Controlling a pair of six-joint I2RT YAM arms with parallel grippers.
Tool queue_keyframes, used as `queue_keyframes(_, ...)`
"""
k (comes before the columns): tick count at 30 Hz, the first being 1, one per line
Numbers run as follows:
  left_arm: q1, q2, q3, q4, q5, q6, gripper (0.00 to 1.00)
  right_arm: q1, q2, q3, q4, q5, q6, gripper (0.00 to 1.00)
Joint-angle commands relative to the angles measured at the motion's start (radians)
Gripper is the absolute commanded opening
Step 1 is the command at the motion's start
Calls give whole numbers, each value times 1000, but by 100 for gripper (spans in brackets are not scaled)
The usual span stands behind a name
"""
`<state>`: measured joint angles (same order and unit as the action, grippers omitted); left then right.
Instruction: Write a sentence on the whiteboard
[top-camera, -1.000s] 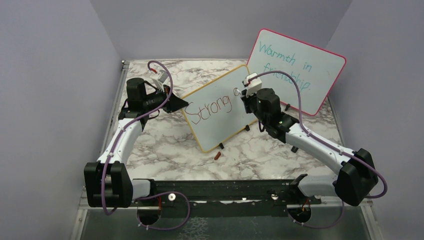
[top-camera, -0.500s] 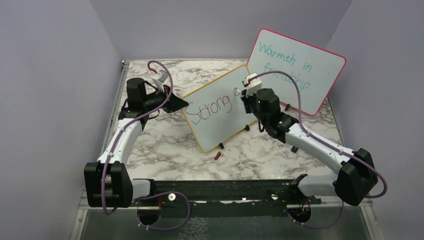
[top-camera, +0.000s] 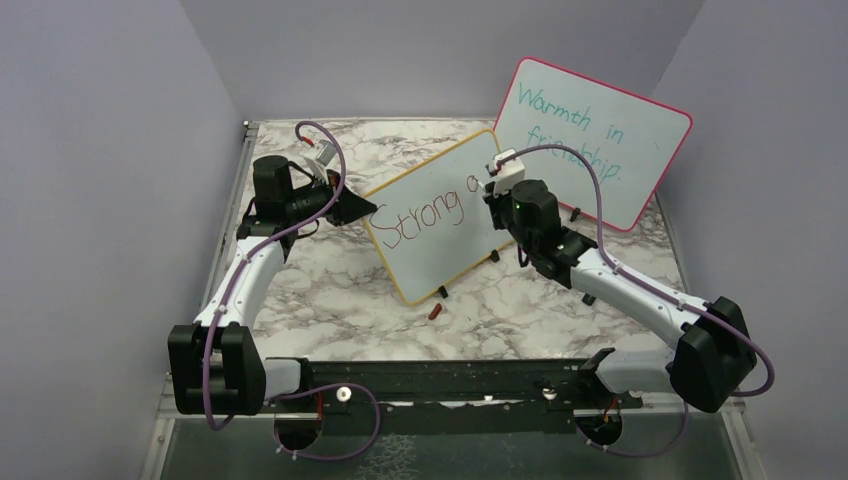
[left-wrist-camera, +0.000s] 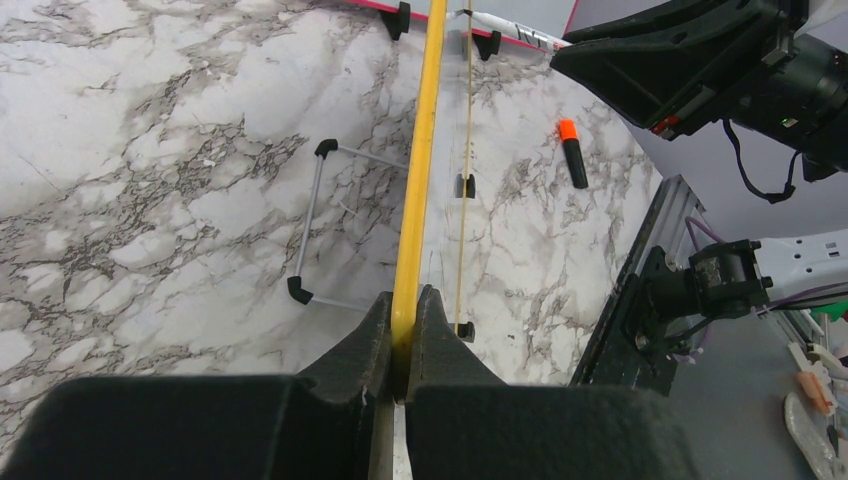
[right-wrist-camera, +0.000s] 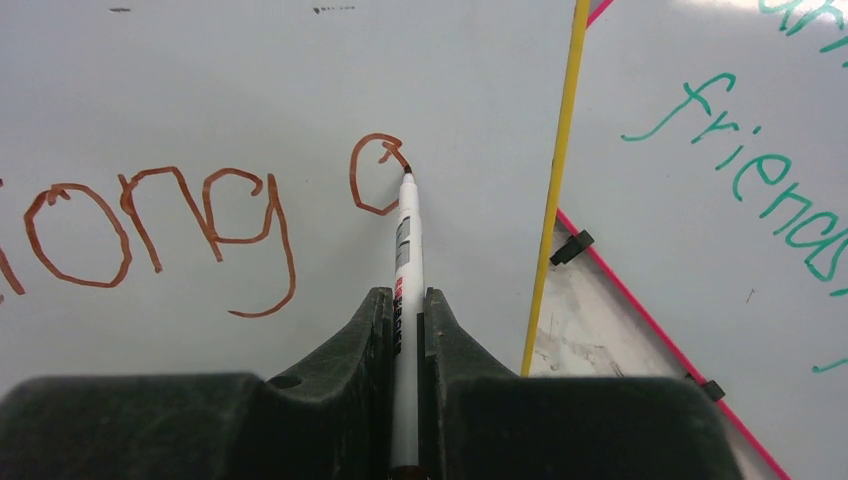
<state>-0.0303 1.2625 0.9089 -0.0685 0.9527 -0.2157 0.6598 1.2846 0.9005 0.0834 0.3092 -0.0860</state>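
Jaws of my right gripper (right-wrist-camera: 405, 300) were shut on the marker (right-wrist-camera: 408, 235), its long axis pointing straight ahead, tip touching the whiteboard (right-wrist-camera: 250, 70) at the "a" of the sentence (right-wrist-camera: 200, 215), beside "Strong". Bare board lay rightward; my left gripper (left-wrist-camera: 404, 310) pinched its frame.

Light is soft, even and fairly bright in all three views, with no hard shadows. In the top view the marble table (top-camera: 330, 290) carries only faint shade beneath the arms. In the right wrist view the whiteboard (right-wrist-camera: 250, 80) reads pale grey without glare and the writing (right-wrist-camera: 150, 225) is sharp. The white marker (right-wrist-camera: 407, 235) barrel is brightest. The jaws along the bottom edge of both wrist views are dark and nearly featureless.
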Motion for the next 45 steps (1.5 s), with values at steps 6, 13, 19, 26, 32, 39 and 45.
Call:
queue_keyframes(6, -5, 31, -13, -73, -143, 127, 0, 0, -23, -46, -40, 30, 30, 1)
queue_keyframes(13, -5, 32, -13, -73, -146, 127, 0, 0, -36, -57, -49, 39, 35, 1)
queue_keyframes(19, -5, 31, -12, -73, -146, 127, 0, -1, -41, -59, -46, 47, 38, 1)
queue_keyframes(26, -5, 32, -13, -73, -147, 127, 0, 0, -68, -36, -15, 42, 21, 1)
queue_keyframes(32, -5, 31, -13, -73, -147, 126, 0, -4, -62, -11, 21, 43, -1, 1)
queue_keyframes(39, -5, 33, -12, -73, -144, 126, 0, -12, -36, 3, 49, 24, -6, 1)
queue_keyframes(45, -5, 32, -12, -73, -144, 127, 0, -16, -21, 18, 52, 11, -12, 1)
